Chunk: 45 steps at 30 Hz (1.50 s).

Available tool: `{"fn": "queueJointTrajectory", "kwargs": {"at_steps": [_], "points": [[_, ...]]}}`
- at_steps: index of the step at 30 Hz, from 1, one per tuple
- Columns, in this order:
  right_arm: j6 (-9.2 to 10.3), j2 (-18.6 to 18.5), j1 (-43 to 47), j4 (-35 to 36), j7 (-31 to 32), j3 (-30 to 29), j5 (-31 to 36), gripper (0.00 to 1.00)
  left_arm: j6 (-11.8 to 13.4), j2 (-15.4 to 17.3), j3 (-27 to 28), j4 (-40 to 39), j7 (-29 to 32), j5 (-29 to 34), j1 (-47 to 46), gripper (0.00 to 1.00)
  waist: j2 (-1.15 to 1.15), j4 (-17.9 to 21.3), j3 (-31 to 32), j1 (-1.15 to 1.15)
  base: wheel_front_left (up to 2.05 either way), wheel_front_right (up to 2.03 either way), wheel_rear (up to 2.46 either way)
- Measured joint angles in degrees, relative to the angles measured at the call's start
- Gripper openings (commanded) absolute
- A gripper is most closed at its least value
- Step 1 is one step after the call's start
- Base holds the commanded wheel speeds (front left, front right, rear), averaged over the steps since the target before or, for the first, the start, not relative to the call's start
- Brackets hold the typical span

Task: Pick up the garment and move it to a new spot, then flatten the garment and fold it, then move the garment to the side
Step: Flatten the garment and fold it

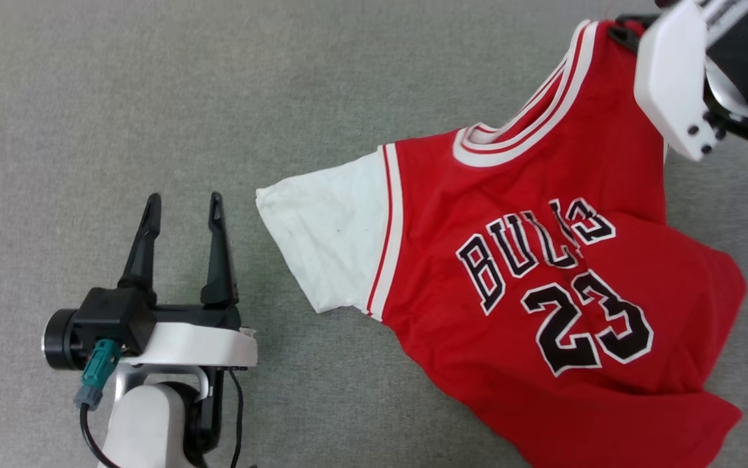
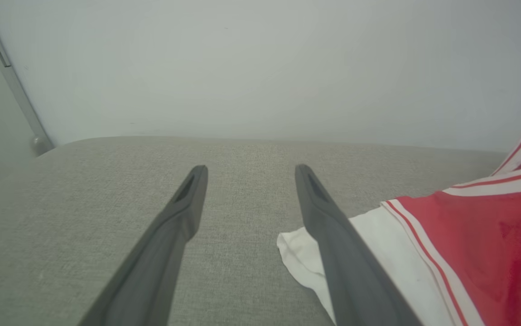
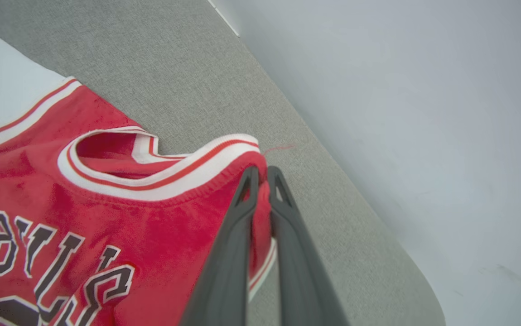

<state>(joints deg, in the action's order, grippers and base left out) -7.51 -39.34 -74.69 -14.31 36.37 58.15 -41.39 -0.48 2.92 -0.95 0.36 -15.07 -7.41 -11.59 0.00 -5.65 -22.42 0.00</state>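
- Grey woven fabric surface point(image 1: 153, 97) all round, with a plain pale wall point(image 2: 260, 68) behind its far edge.
- You've got the red jersey point(image 1: 452, 195) on the right half of the head view, front side up. You can read the black lettering point(image 1: 530, 247) with the 23 under it, though a crease runs through the last letters.
- Its white sleeve point(image 1: 328, 247) is spread flat on the fabric and points toward your left arm.
- Your right gripper point(image 3: 263, 172) is up at the top right corner of the head view. Its fingers point(image 3: 229, 253) are pinched nearly together on the jersey's shoulder, right beside the striped neckline point(image 1: 517, 140).
- That shoulder is pulled up off the surface, so the cloth slopes down from the grip. The lower body of the jersey lies rumpled on the fabric.
- Your left gripper point(image 1: 184, 197) sits at the lower left with its fingers point(image 1: 143, 247) spread wide and nothing between them.
- It's just beside the sleeve's edge. In the head view you can see a strip of grey between the nearer finger and the white cloth, so no contact there.
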Motion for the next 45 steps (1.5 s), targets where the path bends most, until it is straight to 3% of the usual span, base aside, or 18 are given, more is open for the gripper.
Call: {"fn": "queueJointTrajectory", "kwargs": {"at_steps": [4,9,16,18,26,32,36,40,45], "points": [[0.0,5.6,-2.8,-8.3,-0.7,2.7,3.5,0.0,1.0,0.0,-1.7,-0.5,0.0,-1.1,-1.8,1.0,0.0,-1.9,-2.8,0.0,0.0,0.0,0.0],[0.0,12.2,-2.0,-17.0,-4.3,6.6,2.4,0.0,2.0,0.0,-3.2,-1.1,0.0,-2.0,-2.9,1.0,0.0,-4.3,-6.1,0.0,0.0,0.0,0.0],[0.13,15.3,0.2,-23.2,-7.8,11.2,-1.7,0.0,2.7,0.0,-2.9,-1.2,0.0,-1.7,-2.9,1.0,0.0,-5.3,-7.4,0.0,0.0,0.0,0.0],[0.12,15.8,0.1,-23.9,-10.4,11.5,-2.7,1.0,2.4,0.0,-2.5,-1.0,0.0,-1.1,-2.8,1.0,0.0,-4.6,-6.8,0.0,0.0,0.0,0.0],[-0.01,13.0,-0.8,-20.7,-28.2,10.8,-2.3,1.0,0.9,0.0,-0.5,-0.8,0.0,1.3,-1.6,1.0,0.0,-1.9,-2.0,0.0,0.0,0.0,0.0],[0.0,8.0,2.5,-18.0,-41.4,2.4,-0.4,1.0,-1.2,1.1,1.9,-0.5,0.0,3.5,-2.7,1.0,0.0,0.4,2.3,0.0,0.0,0.0,0.0],[0.0,4.5,8.2,-16.0,-47.3,-5.1,3.3,1.0,-3.0,3.8,1.9,2.1,0.0,5.1,-6.1,1.0,0.0,1.9,4.4,0.0,0.0,0.0,0.0],[0.0,3.7,16.7,-12.1,-49.7,-15.6,8.0,1.0,-4.6,7.7,0.7,8.6,0.7,6.3,-10.4,1.0,0.0,3.5,6.1,0.0,0.0,0.0,0.0],[0.0,5.6,29.0,-4.3,-50.2,-29.4,15.4,1.0,-6.6,12.5,-3.9,13.4,10.5,5.1,-18.5,1.0,0.0,5.3,7.2,0.0,0.0,0.0,0.0]]}}
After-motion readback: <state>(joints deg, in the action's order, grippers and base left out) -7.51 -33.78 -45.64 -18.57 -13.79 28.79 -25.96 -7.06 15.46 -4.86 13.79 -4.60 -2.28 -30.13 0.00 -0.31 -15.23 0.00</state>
